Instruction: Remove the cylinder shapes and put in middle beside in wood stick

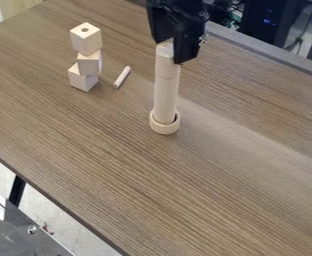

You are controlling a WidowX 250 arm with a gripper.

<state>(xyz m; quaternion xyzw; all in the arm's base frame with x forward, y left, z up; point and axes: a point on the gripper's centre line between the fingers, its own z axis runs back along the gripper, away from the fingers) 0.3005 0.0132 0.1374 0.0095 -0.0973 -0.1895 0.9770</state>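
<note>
My gripper [183, 48] hangs down from the top edge, at the upper end of a tall column of pale wooden cylinders [166, 92]. It covers part of the column's top on the right. The column stands upright, its lower end inside a short, wider wooden ring [165, 126] on the table. To the left, a thin wooden stick [122, 78] lies on the tabletop at a slant, apart from the column and beside a stack of blocks.
Three wooden blocks are stacked unevenly at the upper left; the top one [86, 38] has a hole. They stand on a brown wood-grain table [205, 200]. Dark equipment [259, 25] is behind its far edge, and a grey metal surface [25, 232] is at the lower left.
</note>
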